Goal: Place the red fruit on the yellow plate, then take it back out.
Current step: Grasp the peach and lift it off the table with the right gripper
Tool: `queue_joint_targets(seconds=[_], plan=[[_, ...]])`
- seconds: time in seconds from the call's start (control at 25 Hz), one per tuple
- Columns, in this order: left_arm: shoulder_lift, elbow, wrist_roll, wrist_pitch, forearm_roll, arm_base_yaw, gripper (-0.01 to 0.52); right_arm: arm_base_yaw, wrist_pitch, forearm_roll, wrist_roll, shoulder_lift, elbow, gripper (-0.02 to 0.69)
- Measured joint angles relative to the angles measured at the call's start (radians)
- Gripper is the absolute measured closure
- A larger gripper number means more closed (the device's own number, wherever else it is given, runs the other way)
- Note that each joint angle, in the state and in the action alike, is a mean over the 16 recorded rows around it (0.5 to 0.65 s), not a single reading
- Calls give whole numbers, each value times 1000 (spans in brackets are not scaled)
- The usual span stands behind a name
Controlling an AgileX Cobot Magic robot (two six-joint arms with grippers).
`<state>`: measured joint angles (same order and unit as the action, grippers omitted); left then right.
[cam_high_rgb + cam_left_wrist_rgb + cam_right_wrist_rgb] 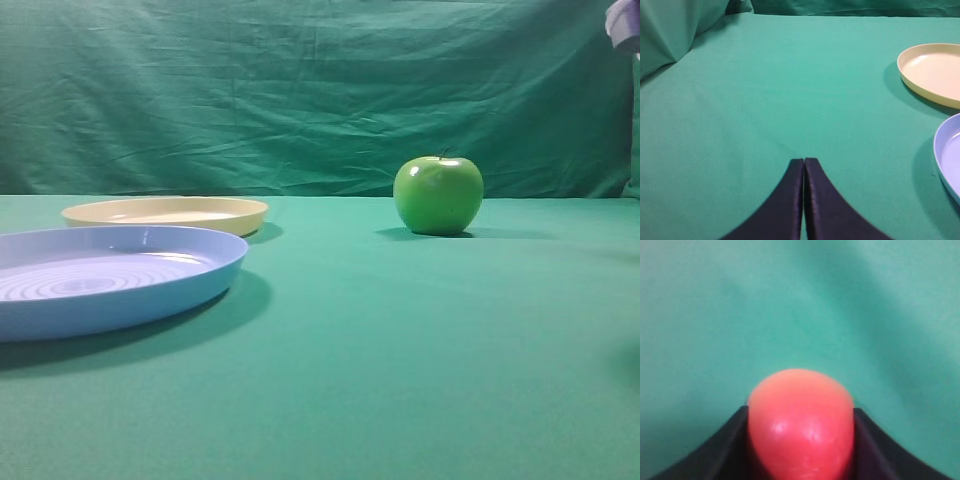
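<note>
Yellow plate [166,212] bare; right tool [801,440] grips red fruit [801,427] (left tool [804,162] closed).

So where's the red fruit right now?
The red fruit shows only in the right wrist view, held between the right gripper's dark fingers above green cloth; the high view doesn't show it.

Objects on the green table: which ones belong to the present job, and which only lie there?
For the job: red fruit, held in the right gripper; yellow plate, with nothing on it.
Only lying there: green apple; blue plate; left gripper, shut and idle.
</note>
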<state>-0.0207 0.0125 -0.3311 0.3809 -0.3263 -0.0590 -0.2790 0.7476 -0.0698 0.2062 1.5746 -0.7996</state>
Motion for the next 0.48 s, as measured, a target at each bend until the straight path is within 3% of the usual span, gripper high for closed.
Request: queue_joint_targets(seconds=[0.24,0.48], plan=[[0,0,0,0,0,0,514,-12,44,0,-9,22,-105,444],[0,0,0,0,0,0,514,-70,100,0,6,36,-318,493]])
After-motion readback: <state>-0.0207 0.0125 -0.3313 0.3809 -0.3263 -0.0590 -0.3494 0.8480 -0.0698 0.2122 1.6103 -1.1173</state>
